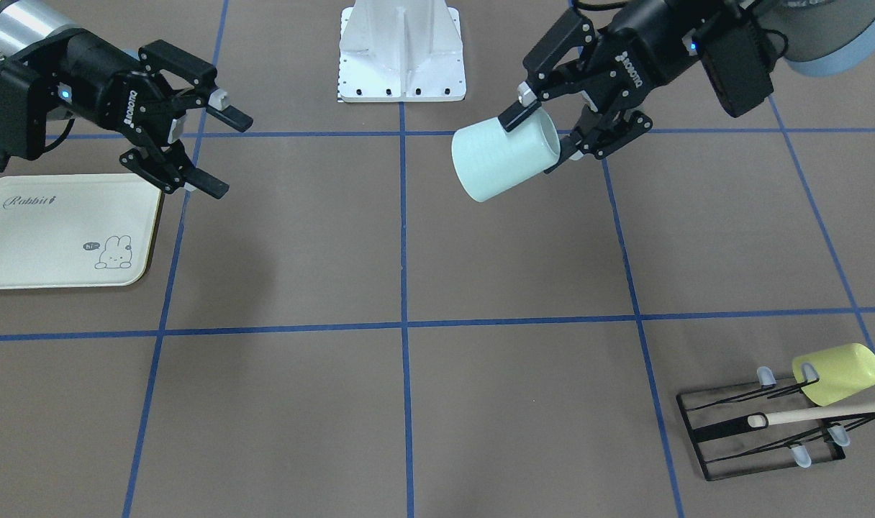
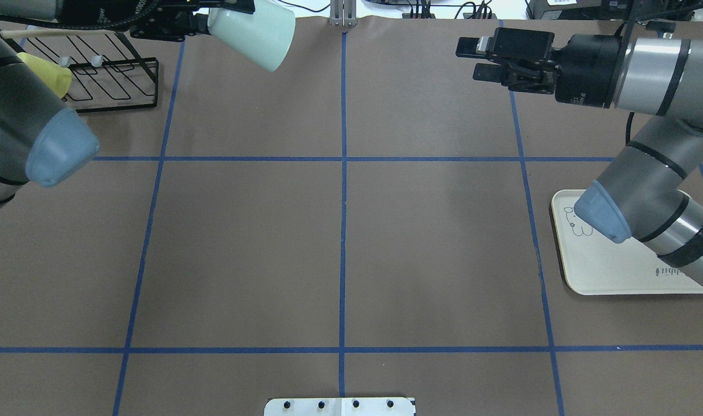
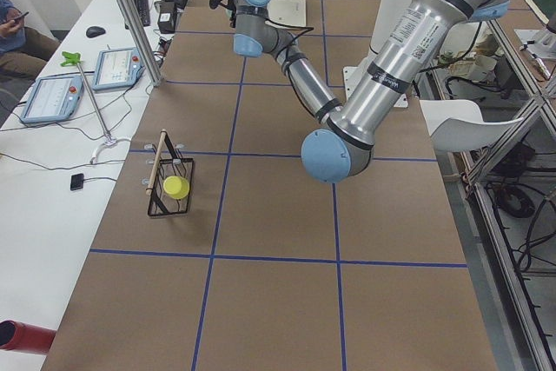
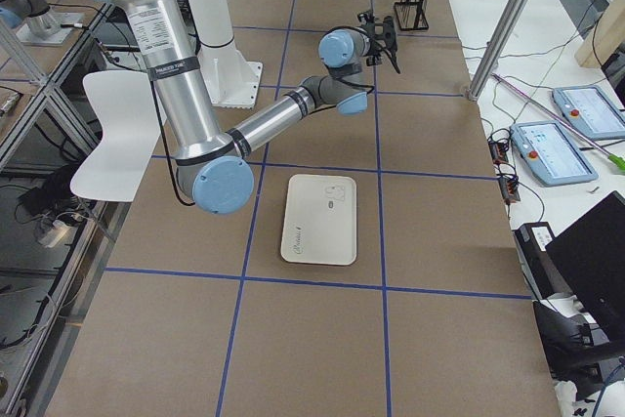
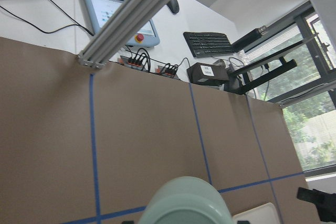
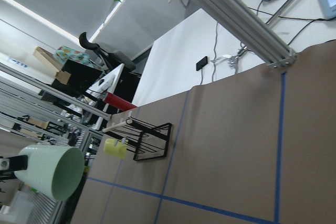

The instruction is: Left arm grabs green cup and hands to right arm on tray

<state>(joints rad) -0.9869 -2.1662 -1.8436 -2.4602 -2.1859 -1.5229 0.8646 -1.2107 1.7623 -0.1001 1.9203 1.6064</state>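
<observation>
Mint-green cup clamped in left gripper, aloft at upper centre-right of frame, long axis tipped towards the wide-open right gripper at upper left by the tray.

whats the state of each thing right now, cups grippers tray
green cup: held in the air, tipped sideways
left gripper: shut on the green cup's rim
right gripper: open, empty
tray: lying flat, nothing on it
yellow-green cup: on its side on the rack
</observation>
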